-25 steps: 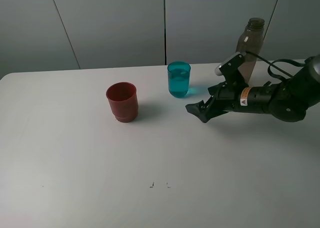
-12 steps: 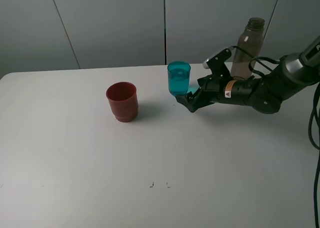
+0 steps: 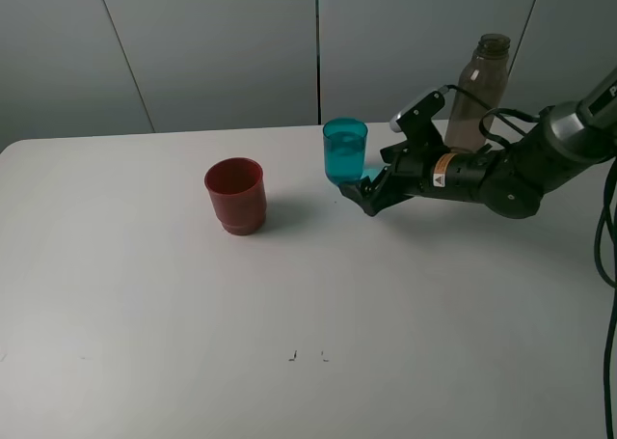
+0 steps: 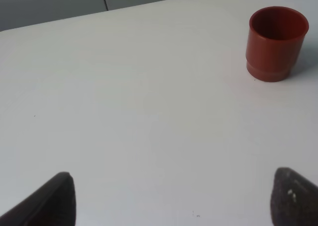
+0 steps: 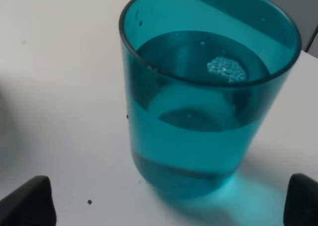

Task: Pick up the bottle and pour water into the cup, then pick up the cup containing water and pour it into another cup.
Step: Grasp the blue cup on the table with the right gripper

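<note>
Teal-blue cup (image 3: 345,151) stands upright, mouth up (water inside), beside the wide-open right end effector (image 3: 362,195)

Soft even light, faint shadows, teal glow beside the cup (image 5: 198,116)

Right hand (image 3: 366,192) nearer teal cup (image 3: 345,151)

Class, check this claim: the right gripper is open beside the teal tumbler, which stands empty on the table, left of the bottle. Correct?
Not quite. The teal tumbler is not empty: the right wrist view shows water in it. The rest holds: the right gripper is open beside it, and it stands on the table, left of the bottle.
</note>
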`<state>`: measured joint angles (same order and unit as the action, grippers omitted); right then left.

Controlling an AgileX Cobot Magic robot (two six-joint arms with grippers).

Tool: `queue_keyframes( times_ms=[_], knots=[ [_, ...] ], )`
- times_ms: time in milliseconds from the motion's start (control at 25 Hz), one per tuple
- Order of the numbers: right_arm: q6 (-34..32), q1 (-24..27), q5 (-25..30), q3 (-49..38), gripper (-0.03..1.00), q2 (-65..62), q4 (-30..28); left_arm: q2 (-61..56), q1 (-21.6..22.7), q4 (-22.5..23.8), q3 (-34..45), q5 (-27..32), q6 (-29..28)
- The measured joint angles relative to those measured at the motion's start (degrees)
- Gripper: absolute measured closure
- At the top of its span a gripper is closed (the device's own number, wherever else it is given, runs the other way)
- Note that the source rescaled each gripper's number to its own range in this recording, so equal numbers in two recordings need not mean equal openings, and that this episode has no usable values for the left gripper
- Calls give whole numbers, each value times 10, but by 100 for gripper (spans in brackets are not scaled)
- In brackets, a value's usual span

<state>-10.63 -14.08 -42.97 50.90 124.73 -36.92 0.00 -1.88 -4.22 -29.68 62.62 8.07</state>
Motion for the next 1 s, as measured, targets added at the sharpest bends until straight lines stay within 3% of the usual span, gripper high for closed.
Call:
queue_keyframes(
  times_ms=[360,640,1000],
  knots=[
    [48,-19,-1,0,-3,0,47,0,0,0,0,0,0],
    [54,-25,-1,7,-3,0,91,0,0,0,0,0,0],
    [54,-40,0,33,-3,9,104,0,0,0,0,0,0]
  ],
)
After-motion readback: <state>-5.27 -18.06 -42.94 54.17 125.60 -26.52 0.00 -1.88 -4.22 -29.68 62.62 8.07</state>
